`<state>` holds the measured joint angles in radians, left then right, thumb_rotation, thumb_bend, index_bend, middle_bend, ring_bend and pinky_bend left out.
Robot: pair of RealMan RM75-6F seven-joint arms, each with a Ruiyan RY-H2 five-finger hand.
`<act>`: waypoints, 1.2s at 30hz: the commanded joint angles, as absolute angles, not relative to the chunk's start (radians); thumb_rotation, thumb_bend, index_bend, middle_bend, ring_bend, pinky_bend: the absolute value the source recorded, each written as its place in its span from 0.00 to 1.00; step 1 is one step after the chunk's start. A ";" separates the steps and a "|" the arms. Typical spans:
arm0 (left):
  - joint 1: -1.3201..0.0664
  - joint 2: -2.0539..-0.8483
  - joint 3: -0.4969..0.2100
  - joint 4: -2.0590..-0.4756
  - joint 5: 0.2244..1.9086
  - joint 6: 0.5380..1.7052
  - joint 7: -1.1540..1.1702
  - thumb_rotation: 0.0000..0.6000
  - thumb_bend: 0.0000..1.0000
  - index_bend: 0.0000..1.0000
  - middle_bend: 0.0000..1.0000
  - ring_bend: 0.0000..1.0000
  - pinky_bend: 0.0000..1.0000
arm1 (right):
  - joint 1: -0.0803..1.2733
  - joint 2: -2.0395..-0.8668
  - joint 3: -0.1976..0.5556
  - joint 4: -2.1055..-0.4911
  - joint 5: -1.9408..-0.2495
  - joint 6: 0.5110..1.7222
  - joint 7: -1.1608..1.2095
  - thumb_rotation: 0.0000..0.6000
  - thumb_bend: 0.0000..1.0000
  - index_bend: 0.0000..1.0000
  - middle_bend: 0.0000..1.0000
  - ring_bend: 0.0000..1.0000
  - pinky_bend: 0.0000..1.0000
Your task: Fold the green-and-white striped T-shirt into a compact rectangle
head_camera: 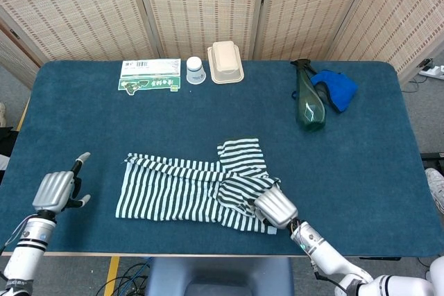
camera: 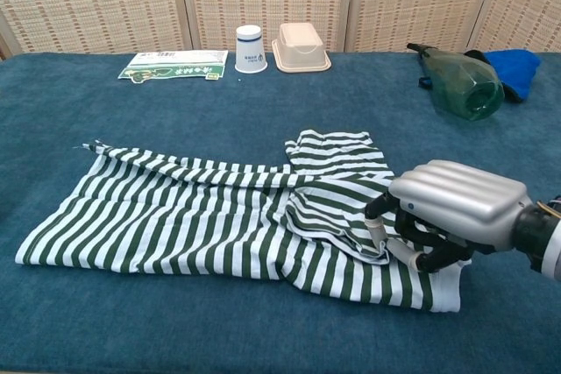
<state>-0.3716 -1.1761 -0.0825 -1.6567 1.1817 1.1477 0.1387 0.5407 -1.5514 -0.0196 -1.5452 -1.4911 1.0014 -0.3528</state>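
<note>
Left hand [head_camera: 57,190]: at the near left edge of the blue table [head_camera: 83,123], well apart from the shirt; seen only from above; holding nothing, fingers apart, one pointing up and away.

Green-and-white printed packet [head_camera: 150,75]: flat at the far left of the table; also in the chest view [camera: 173,65].

Green-and-white striped T-shirt [head_camera: 177,188]: spread in the near middle of the table, partly folded, left portion flat, right portion bunched in overlapping layers, one striped flap reaching toward the far side. In the chest view [camera: 184,216], lower right corner lying under the right hand.

White paper cup [head_camera: 195,70]: upside down, just beside the packet; chest view [camera: 250,48].

Beige plastic container [head_camera: 225,61]: inverted, just right of the cup; chest view [camera: 301,45].

Right hand [head_camera: 275,206]: on the near right corner of the shirt, silver back uppermost. In the chest view [camera: 438,216], fingers [camera: 377,236] curled down and clamped on the bunched fabric edge.

Dark green bottle [head_camera: 308,98]: on its side at the far right; chest view [camera: 456,81].

Blue cloth [head_camera: 337,88]: crumpled, touching the bottle's right side; chest view [camera: 513,69].
</note>
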 commanded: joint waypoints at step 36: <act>-0.319 -1.155 -0.072 -1.656 1.217 1.181 0.102 1.00 0.25 0.00 0.84 0.83 0.93 | 0.733 -1.696 0.281 -1.161 -1.263 0.980 -0.209 1.00 0.56 0.57 0.93 0.97 1.00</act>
<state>-0.3194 -1.1552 -0.0718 -1.6559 1.2169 1.1809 0.1024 0.7219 -1.6858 0.2779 -1.1743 -1.2677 0.9878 -0.2158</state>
